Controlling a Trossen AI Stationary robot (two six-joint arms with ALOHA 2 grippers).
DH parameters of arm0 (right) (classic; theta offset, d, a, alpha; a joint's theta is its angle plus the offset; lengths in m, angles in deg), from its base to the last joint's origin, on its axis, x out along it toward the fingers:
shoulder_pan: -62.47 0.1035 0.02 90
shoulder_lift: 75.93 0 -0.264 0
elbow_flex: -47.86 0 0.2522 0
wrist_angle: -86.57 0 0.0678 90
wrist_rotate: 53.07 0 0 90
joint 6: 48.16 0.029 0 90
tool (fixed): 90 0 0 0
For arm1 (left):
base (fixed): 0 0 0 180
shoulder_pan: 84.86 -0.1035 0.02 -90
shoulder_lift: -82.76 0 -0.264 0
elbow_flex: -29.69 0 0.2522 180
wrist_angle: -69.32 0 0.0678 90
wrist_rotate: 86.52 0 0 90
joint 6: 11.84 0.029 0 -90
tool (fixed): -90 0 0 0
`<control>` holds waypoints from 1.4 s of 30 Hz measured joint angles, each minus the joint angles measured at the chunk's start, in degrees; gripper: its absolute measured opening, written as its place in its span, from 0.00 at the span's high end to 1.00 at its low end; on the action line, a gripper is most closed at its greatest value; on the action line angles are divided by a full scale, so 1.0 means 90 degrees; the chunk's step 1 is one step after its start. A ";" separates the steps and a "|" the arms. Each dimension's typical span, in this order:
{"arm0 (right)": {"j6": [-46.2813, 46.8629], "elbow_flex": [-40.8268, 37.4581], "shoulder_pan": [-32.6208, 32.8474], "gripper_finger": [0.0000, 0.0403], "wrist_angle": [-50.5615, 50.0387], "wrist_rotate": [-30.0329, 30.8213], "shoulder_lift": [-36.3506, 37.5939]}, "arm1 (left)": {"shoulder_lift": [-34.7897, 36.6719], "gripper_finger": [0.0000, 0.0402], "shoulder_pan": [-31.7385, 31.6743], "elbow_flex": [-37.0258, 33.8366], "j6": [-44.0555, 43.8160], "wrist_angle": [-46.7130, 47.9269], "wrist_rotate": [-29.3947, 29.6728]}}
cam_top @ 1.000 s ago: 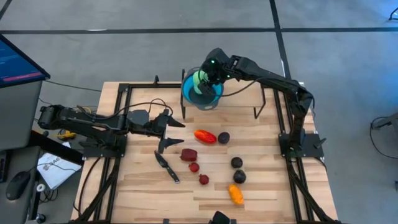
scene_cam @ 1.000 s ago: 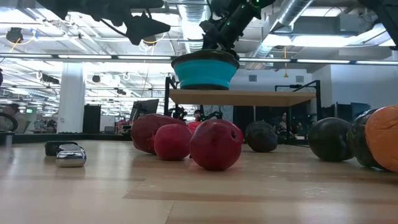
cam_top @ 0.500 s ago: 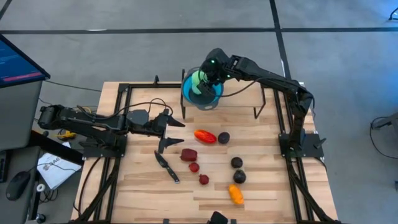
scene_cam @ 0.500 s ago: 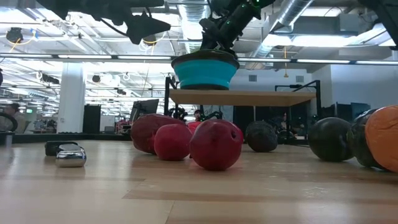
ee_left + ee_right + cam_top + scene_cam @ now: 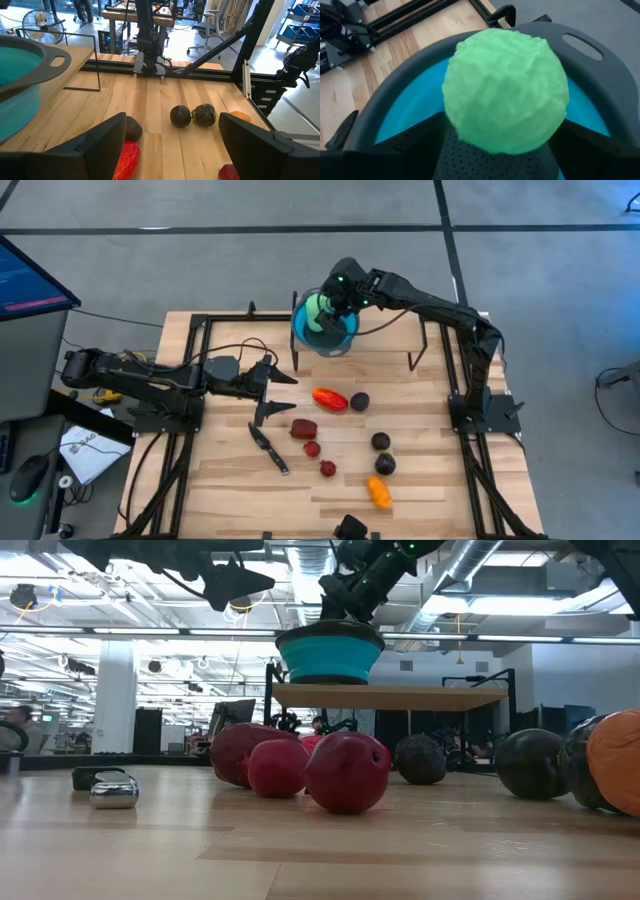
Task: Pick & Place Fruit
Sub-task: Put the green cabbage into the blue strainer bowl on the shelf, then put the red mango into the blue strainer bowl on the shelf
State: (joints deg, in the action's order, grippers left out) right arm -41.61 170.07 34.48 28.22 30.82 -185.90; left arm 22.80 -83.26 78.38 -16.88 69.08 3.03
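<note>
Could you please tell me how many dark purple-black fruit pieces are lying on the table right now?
3. One dark fruit lies just right of the red-orange piece; the second and third sit close together nearer the right arm's base, above the orange piece. None seems hidden.

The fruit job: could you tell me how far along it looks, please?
The pale green fruit is down in the blue bowl. The right gripper is opening around it to let it go. Eight pieces remain on the table, including the orange piece. The left gripper waits open.
</note>
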 joint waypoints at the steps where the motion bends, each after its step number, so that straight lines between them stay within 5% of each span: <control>1: 0.0070 0.0000 -0.0030 0.15 0.0022 0.0000 0.0000 | 0.0002 0.23 -0.0001 0.0000 0.0000 0.0000 0.0000; 7: 0.0305 0.0000 -0.0192 0.08 0.0254 0.0361 0.0000 | 0.0000 0.23 0.0000 0.0000 0.0000 0.0000 0.0000; 17: 0.0287 0.0000 -0.0168 0.13 0.0318 0.0619 0.0479 | 0.0002 0.23 -0.0002 0.0000 -0.0043 -0.0002 0.0000; 22: 0.0073 0.0002 0.0134 0.16 -0.0083 0.1446 0.1028 | 0.0002 0.23 -0.0001 0.0000 -0.0046 -0.0002 -0.0001; 33: -0.0423 -0.0069 0.2505 0.21 -0.1752 0.3125 0.1730 | 0.0002 0.23 0.0001 0.0000 -0.0167 0.0000 0.0000; 38: -0.0109 -0.0783 0.3710 0.21 -0.1827 0.4037 0.1729 | 0.0002 0.23 0.0119 0.0000 -0.0185 0.0000 -0.0001; 42: 0.0588 -0.1442 0.4298 0.21 -0.1760 0.4141 0.1727 | 0.0002 0.23 0.0233 0.0000 -0.0185 0.0000 -0.0001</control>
State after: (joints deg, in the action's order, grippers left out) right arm -36.32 157.09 73.16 12.38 68.09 -170.36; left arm 22.82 -81.16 78.38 -18.54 69.08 3.02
